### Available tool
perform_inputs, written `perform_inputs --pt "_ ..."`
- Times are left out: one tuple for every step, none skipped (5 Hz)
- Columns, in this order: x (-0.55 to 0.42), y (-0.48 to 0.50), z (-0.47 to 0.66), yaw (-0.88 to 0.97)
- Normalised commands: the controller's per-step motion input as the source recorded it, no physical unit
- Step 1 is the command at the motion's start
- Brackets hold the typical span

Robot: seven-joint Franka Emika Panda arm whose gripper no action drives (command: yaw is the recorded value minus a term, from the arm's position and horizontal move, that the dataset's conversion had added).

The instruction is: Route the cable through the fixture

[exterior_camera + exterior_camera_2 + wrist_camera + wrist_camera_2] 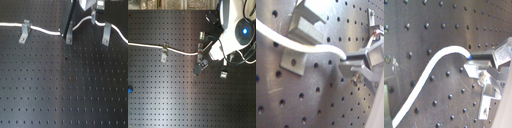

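Note:
The white cable [45, 30] runs from the first exterior view's left through a grey clip [23, 31], rises in an arc to my gripper [93, 12], then drops through the right clip [106, 34]. A middle clip [68, 36] stands below a dark part of the arm; I cannot tell whether the cable sits in it. In the second exterior view the cable [180, 51] leads up to the gripper [211, 48]. Both wrist views show the gripper [348, 60] [474, 65] shut on the cable [321, 48] [439, 57], held above the board beside a clip [303, 30].
The black perforated board [60, 90] carries other small clips [222, 74] [202, 35] near the arm [235, 30]. A small blue object [129, 90] lies at the second exterior view's left edge.

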Motion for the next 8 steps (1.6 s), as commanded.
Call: perform_inputs --pt "0.074 -0.078 -0.7 -0.66" --pt "0.146 -0.014 -0.69 -0.6" --pt "0.199 0.028 -0.47 -0.49" --pt "0.245 0.326 0.06 -0.18" --pt "0.253 0.393 0.17 0.04" --pt "0.176 0.276 0.18 0.02" --pt "0.067 -0.291 0.24 -0.52" --pt "-0.095 -0.287 0.19 -0.45"
